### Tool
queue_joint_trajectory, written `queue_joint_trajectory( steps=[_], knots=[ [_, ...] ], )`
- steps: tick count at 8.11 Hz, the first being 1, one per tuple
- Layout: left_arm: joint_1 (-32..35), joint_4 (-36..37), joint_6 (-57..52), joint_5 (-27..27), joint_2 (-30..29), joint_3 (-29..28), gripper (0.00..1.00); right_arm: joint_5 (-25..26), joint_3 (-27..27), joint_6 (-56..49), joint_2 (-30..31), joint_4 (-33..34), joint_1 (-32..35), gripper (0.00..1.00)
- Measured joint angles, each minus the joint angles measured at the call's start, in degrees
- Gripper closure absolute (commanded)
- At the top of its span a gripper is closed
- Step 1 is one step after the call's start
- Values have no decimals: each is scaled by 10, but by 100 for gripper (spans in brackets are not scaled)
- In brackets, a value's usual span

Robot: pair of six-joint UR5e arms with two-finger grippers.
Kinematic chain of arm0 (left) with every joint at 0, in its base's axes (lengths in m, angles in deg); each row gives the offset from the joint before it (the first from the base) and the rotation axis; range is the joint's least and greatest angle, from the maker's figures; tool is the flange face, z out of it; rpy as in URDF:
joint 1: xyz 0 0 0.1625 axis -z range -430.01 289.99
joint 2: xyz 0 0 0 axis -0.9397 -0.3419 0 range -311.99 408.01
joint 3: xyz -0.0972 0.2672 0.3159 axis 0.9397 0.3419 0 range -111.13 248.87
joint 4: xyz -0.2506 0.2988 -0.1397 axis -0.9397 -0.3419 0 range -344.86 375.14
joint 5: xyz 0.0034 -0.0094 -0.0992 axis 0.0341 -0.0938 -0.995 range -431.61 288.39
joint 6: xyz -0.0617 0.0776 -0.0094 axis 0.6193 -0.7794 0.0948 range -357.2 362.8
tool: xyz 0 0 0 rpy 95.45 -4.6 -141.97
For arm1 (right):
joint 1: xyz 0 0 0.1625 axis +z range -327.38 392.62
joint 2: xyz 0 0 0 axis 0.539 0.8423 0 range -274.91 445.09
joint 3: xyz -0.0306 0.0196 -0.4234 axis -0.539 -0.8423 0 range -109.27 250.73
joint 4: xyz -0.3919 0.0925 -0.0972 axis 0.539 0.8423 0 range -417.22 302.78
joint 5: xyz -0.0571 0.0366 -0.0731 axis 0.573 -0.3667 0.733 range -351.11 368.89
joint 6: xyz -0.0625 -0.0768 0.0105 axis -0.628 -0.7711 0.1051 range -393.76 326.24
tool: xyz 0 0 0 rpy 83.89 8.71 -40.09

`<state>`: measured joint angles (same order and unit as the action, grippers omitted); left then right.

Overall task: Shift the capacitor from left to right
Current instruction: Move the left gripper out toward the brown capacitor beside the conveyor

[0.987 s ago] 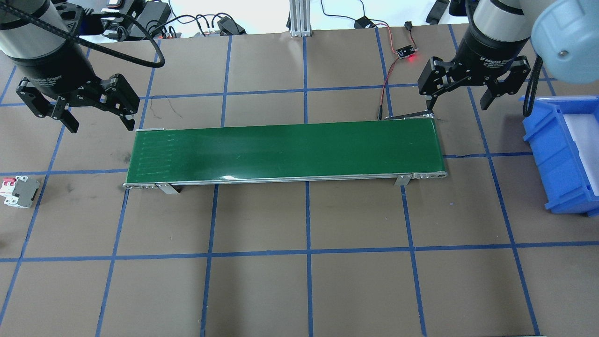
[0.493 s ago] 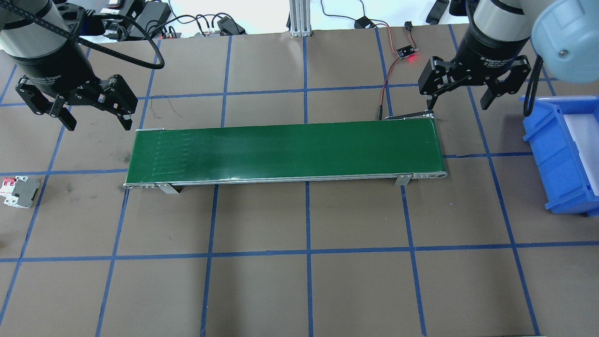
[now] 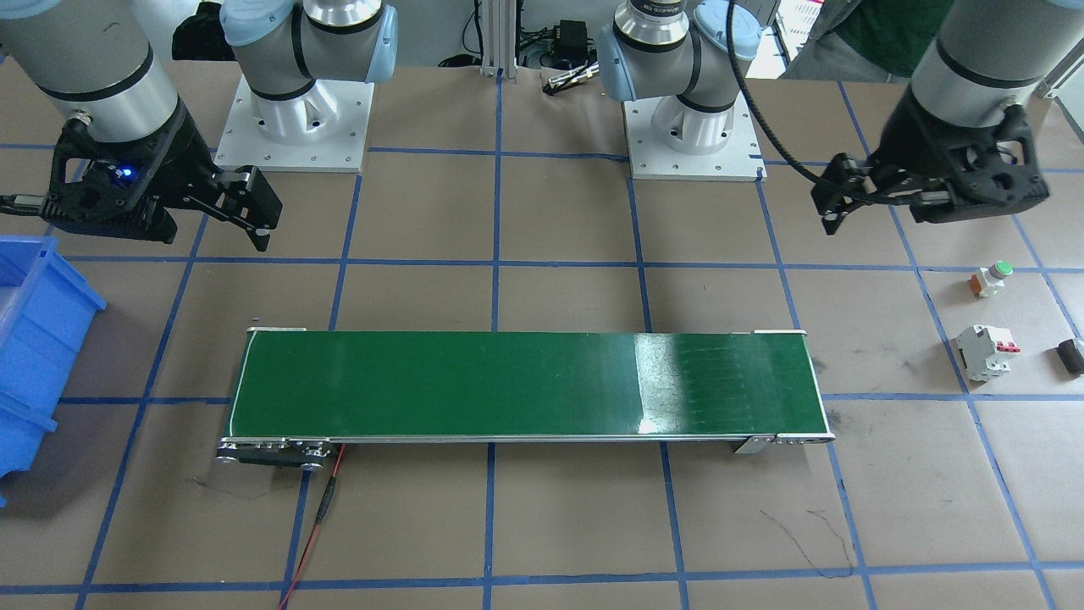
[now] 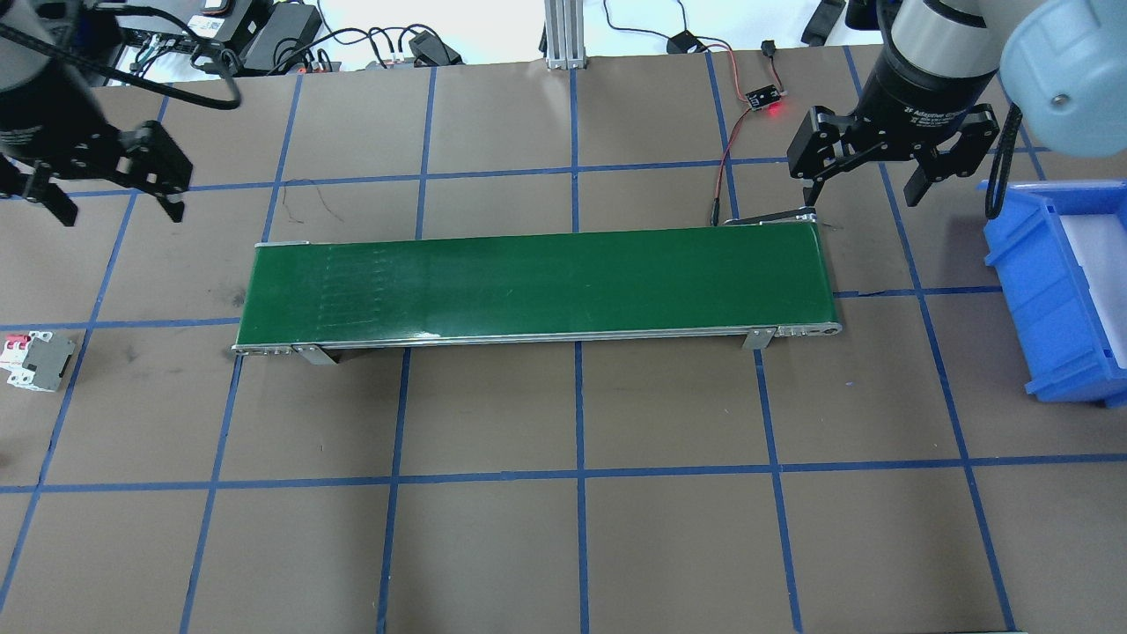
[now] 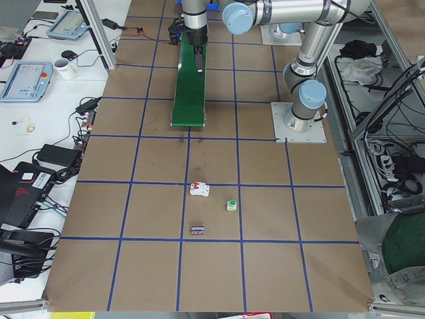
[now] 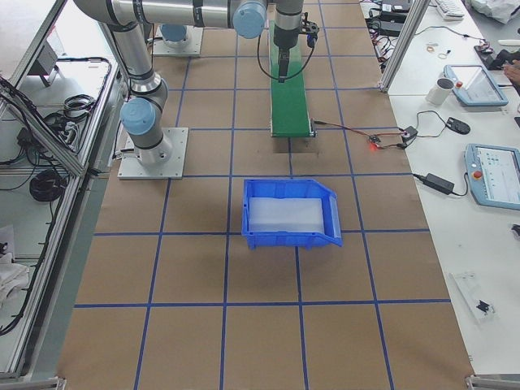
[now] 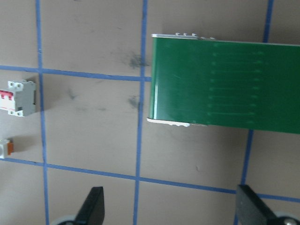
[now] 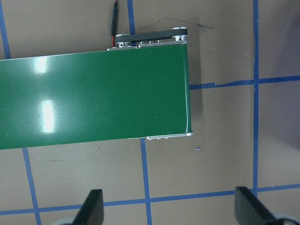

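Left gripper (image 4: 114,204) hangs fingers-down, spread wide, off the conveyor's (image 4: 537,282) left end. Right gripper (image 4: 863,187) hangs likewise spread. The capacitor (image 3: 1071,356) lies near the breaker (image 3: 982,352).

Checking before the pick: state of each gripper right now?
Left black two-finger gripper: open, holding nothing.
Right black two-finger gripper: open, holding nothing.

The capacitor (image 5: 197,230) is too small for detail, and the blue bin (image 4: 1039,282) runs off-frame
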<state>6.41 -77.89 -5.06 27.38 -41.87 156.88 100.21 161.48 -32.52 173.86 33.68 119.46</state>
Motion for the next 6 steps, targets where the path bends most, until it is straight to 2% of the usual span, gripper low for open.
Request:
queue_joint_trajectory(
  steps=[2,6],
  knots=[
    [-96,50,-90,0,-3,1,0,0,0,1,0,1,0,0],
    [-196,86,-236,2,-22,4,0,0,0,1,0,1,0,0]
  ],
)
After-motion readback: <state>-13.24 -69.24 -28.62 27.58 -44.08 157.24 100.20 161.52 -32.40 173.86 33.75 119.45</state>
